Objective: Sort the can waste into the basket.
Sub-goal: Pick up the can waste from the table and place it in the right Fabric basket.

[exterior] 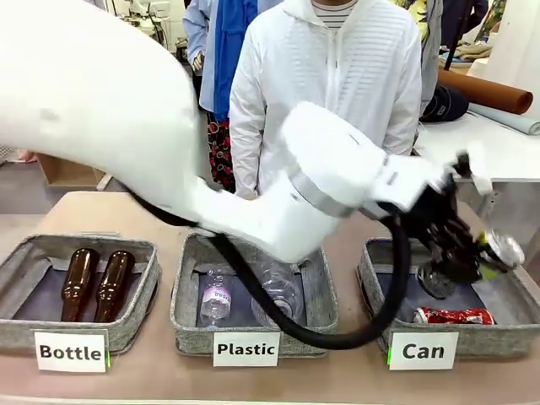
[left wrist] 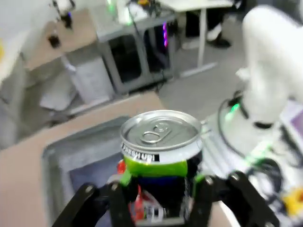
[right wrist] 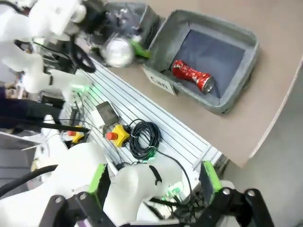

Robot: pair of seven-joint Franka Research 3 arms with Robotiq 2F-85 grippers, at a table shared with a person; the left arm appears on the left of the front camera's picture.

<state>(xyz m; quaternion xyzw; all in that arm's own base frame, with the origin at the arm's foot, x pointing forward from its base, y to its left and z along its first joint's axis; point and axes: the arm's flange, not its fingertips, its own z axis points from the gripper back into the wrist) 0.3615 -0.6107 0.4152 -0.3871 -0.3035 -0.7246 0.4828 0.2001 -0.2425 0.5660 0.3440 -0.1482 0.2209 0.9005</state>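
My left gripper [exterior: 474,253] reaches across to the right and hangs over the grey basket [exterior: 372,280] labelled "Can". It is shut on the dark can [exterior: 503,247], whose silver end faces outward. In the left wrist view the dark can [left wrist: 160,142] sits upright between the green pads, silver top showing, above the basket [left wrist: 57,153]. The red crushed can [exterior: 456,315] lies on its side in the basket's front. The right wrist view shows the red can [right wrist: 193,75] inside the basket [right wrist: 251,52] from above. My right gripper [right wrist: 151,184] is open, high over the robot's base, with nothing between its fingers.
The middle basket [exterior: 190,312] labelled "Plastic" holds clear bottles [exterior: 217,297]. The left basket [exterior: 17,261] labelled "Bottle" holds two brown bottles [exterior: 78,283]. A person in a white jacket [exterior: 337,76] stands at the far side. Cables and a yellow button box [right wrist: 117,135] lie below the table's near edge.
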